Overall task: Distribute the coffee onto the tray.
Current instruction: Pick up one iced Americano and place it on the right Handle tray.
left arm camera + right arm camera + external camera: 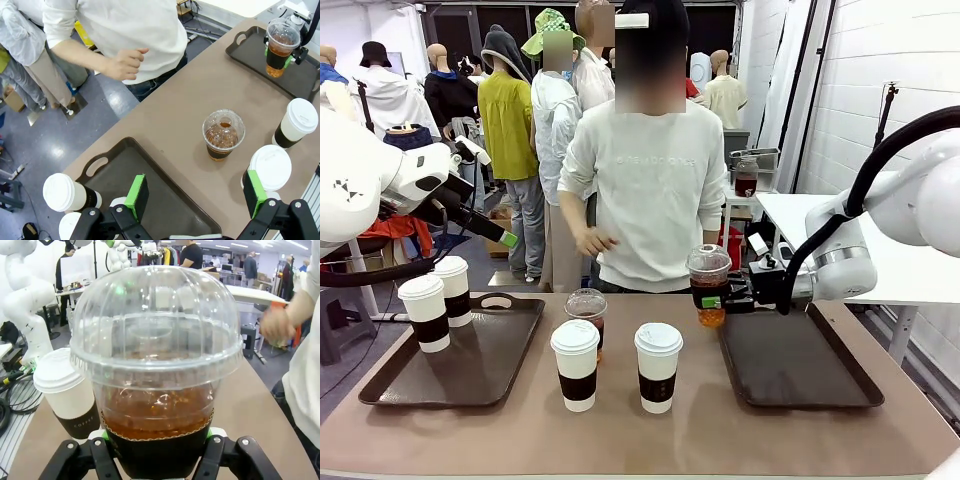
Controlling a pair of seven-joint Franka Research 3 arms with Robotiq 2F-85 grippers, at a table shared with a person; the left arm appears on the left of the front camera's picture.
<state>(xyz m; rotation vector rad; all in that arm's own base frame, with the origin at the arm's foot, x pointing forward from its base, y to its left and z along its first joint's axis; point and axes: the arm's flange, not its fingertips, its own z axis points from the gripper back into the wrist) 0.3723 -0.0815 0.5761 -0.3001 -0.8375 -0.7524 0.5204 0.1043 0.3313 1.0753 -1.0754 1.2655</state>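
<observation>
The right gripper [710, 301] is clamped round a clear cup [708, 280] of dark coffee, green pads pressed to its sides low down (in the right wrist view the domed lid rises straight up between the fingers). It holds the clear cup at the far left corner of the right tray [800, 365]; whether the base touches the tray I cannot tell. The left gripper [196, 196] hangs raised over the left tray [480, 365], its jaws spread wide with nothing between them. A paper cup [424, 312] and a second paper cup [452, 290], both with white lids and brown sleeves, stand side by side at the left tray's far left corner. On the bare table [620, 440], near the middle of its near edge, stand a third paper cup [576, 365] and a fourth paper cup [658, 367], close but apart. A second clear cup [587, 310] of coffee stands just behind the third, toward the far edge. A person stands at the far edge, one hand [588, 240] half curled in front of the body, short of the table.
</observation>
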